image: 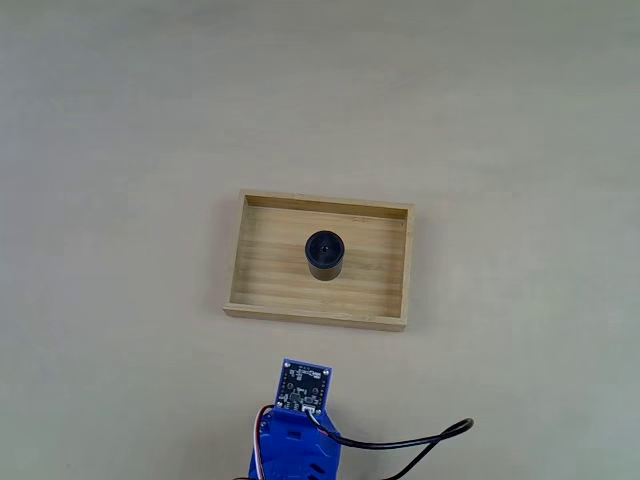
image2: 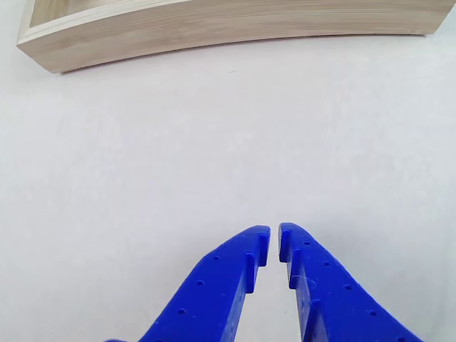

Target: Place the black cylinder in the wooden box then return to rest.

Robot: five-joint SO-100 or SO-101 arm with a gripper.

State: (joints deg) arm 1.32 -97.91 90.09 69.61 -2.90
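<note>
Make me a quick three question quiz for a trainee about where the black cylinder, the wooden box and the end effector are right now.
1. True or false: the black cylinder stands inside the wooden box.
2. In the other view, the end effector is: A) gripping the cylinder, B) holding nothing, fingertips nearly together.
3. Fill in: in the fixed view, the cylinder stands ____, not tipped.

Key: 1 true; 2 B; 3 upright.

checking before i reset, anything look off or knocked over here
Nothing stands out. The cylinder stands upright near the middle of the box, which sits flat on the table. The gripper is pulled back, nearly closed and empty.
</note>
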